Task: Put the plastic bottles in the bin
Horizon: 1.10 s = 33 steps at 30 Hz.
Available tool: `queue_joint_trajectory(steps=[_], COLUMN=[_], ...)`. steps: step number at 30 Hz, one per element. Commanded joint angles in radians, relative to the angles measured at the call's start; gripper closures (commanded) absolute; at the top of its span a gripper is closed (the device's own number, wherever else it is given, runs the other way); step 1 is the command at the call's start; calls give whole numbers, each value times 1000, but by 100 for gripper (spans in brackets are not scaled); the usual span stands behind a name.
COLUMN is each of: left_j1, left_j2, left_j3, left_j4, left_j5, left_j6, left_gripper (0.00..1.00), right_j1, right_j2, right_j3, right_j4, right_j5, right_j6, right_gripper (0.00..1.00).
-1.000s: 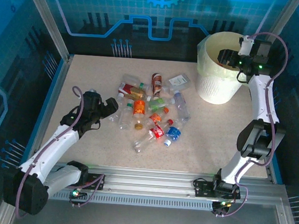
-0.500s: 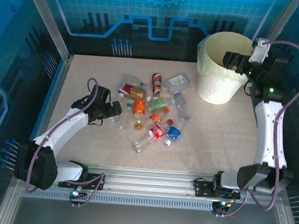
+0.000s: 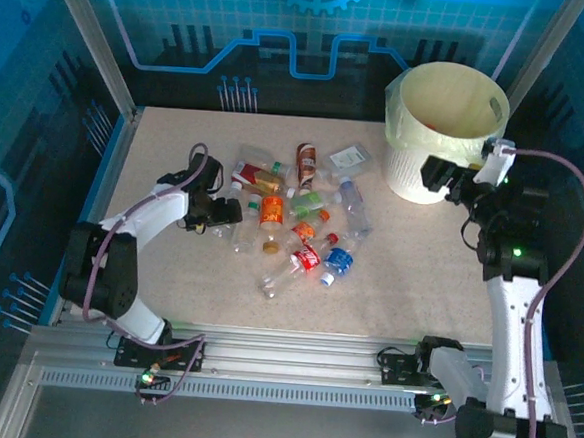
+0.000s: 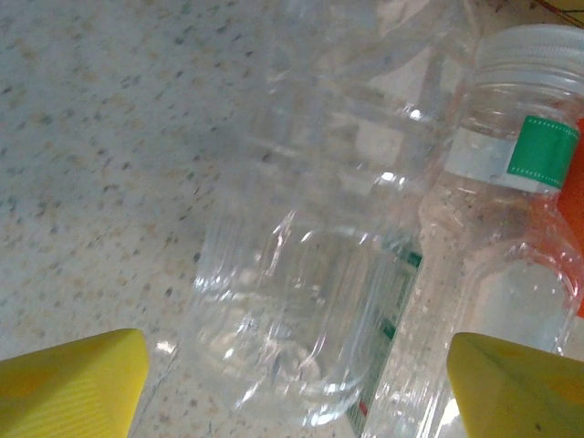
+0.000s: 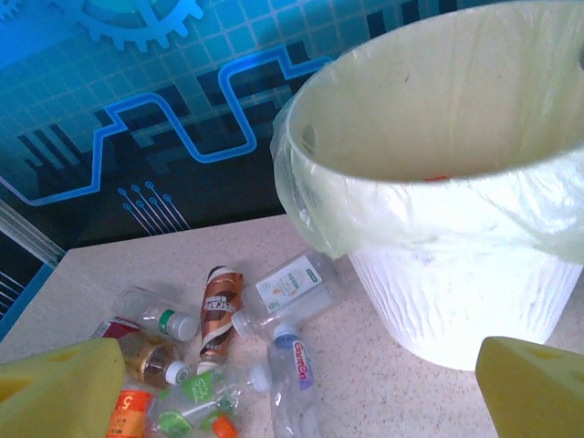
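Observation:
The plastic bottles [image 3: 292, 214] lie in a loose heap mid-table, with red, orange, green, blue and brown labels. My left gripper [image 3: 222, 212] is at the heap's left edge, low over the table. In the left wrist view it [image 4: 297, 392] stands open, and a clear crushed bottle [image 4: 301, 301] lies between its yellow fingertips [image 4: 73, 383], beside a white-capped, green-labelled bottle [image 4: 520, 155]. The bin [image 3: 420, 173], a white bucket with a pale yellow liner, stands at the back right. My right gripper [image 3: 445, 175] hangs open and empty just in front of it, facing the bin wall [image 5: 456, 283] and the heap.
A long clear bottle [image 5: 220, 306] and a square clear one [image 5: 292, 287] lie nearest the bin, with bare table between them and it. Metal frame posts and blue panels close off the table's sides and back. A rail runs along the near edge.
My right gripper has come away from above the bin's mouth and nearer, to the bin's front side. My left gripper has pushed right, up to the heap's edge.

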Motion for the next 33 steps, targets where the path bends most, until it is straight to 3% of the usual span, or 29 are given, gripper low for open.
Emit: queue_joint_trajectory(steps=[1,6,13,24,33], left_j1=[12,21,95,76,63], left_j2=[59,127,126,190,181], left_j3=[59,94,39,8,6], left_j4=[-43,-47,15,53,59], left_j5=[39,-14,31,75,26], left_j6=[67,64,23,99,109], left_gripper=[20,23,25,23,47], right_j1=[14,17,24,48,61], right_j2=[-27,-26,-20,1,8], right_j3=[-21,-19,-18,-33,-43], right_j4=[-33,-67,-61,-29,-31], right_j5=[32,15,6,8,10], right_j6=[16,10,2,18,14], right_gripper=[0,0,0,0,0])
